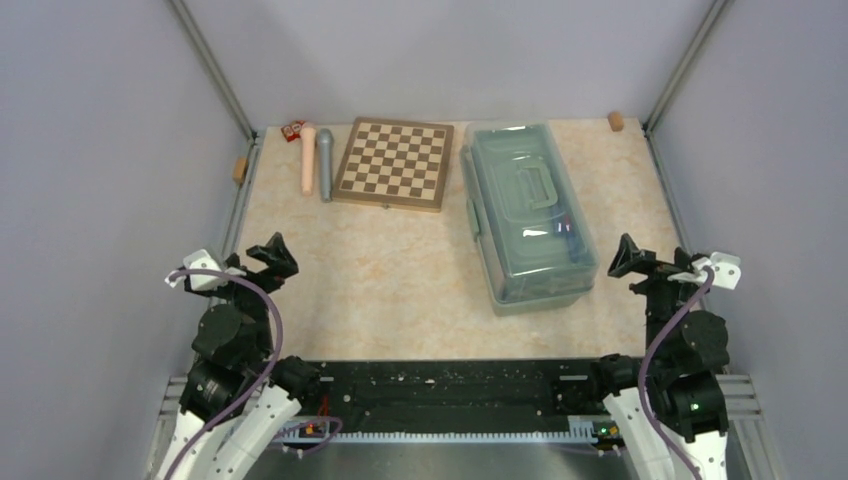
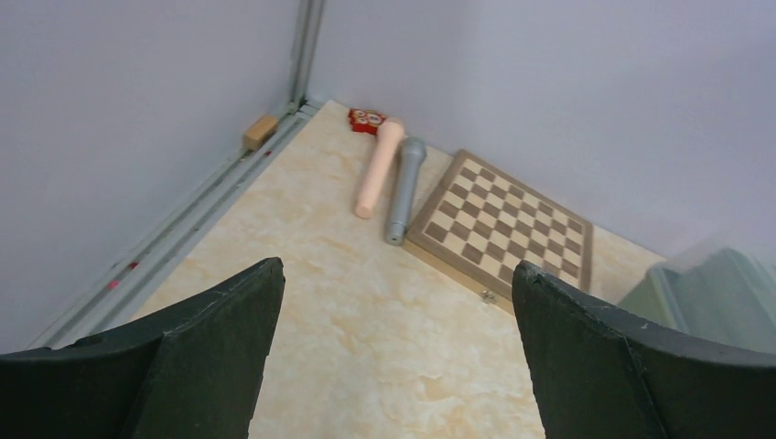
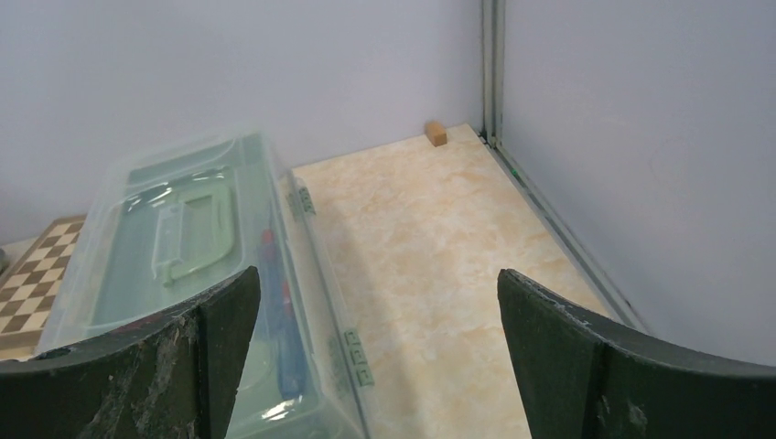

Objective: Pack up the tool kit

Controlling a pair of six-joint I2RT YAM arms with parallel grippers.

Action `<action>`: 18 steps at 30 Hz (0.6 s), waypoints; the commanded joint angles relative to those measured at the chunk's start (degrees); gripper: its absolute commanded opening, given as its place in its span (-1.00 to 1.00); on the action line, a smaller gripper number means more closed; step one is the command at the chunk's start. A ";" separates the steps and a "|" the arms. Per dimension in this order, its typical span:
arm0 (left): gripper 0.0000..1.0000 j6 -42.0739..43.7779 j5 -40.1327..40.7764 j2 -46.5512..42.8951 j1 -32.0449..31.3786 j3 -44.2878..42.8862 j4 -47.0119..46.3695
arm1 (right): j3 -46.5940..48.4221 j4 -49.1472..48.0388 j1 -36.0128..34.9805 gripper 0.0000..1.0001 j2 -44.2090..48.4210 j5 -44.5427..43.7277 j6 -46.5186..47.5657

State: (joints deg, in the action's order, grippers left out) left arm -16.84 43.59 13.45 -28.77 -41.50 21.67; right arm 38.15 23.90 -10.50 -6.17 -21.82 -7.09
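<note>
The sage-green toolbox point(image 1: 528, 210) stands right of centre with its translucent lid down and the handle flat on top. A blue and red screwdriver point(image 3: 279, 302) shows through the lid in the right wrist view, where the toolbox point(image 3: 183, 238) lies at the left. A corner of the toolbox point(image 2: 714, 297) shows at the right of the left wrist view. My left gripper point(image 1: 262, 262) is open and empty at the near left. My right gripper point(image 1: 640, 262) is open and empty, just right of the toolbox's near end. A small red-labelled box point(image 1: 292, 131) lies at the far left corner, also in the left wrist view point(image 2: 370, 120).
A brown chessboard point(image 1: 395, 163) lies at the back centre, with a pink cylinder point(image 1: 308, 158) and a grey cylinder point(image 1: 325, 165) to its left. Small wooden blocks sit at the left rail point(image 1: 240, 169) and the far right corner point(image 1: 615, 121). Walls enclose three sides.
</note>
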 commanded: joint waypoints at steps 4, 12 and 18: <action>0.97 4.54 8.89 -6.87 -0.05 7.63 -2.92 | -2.46 -5.56 -0.66 0.97 0.64 -3.33 -0.89; 0.97 5.25 9.33 -5.90 0.38 8.19 -3.00 | -2.98 -5.91 -0.59 0.97 0.48 -2.37 -0.65; 0.98 5.76 10.12 -5.86 1.18 8.54 -3.43 | -2.94 -5.95 -0.63 0.97 0.35 -2.00 -0.58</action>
State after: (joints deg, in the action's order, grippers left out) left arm -12.45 52.40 7.03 -28.23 -33.26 20.67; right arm 35.22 20.51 -10.50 -6.11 -23.38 -7.62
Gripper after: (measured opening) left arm 0.987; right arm 0.986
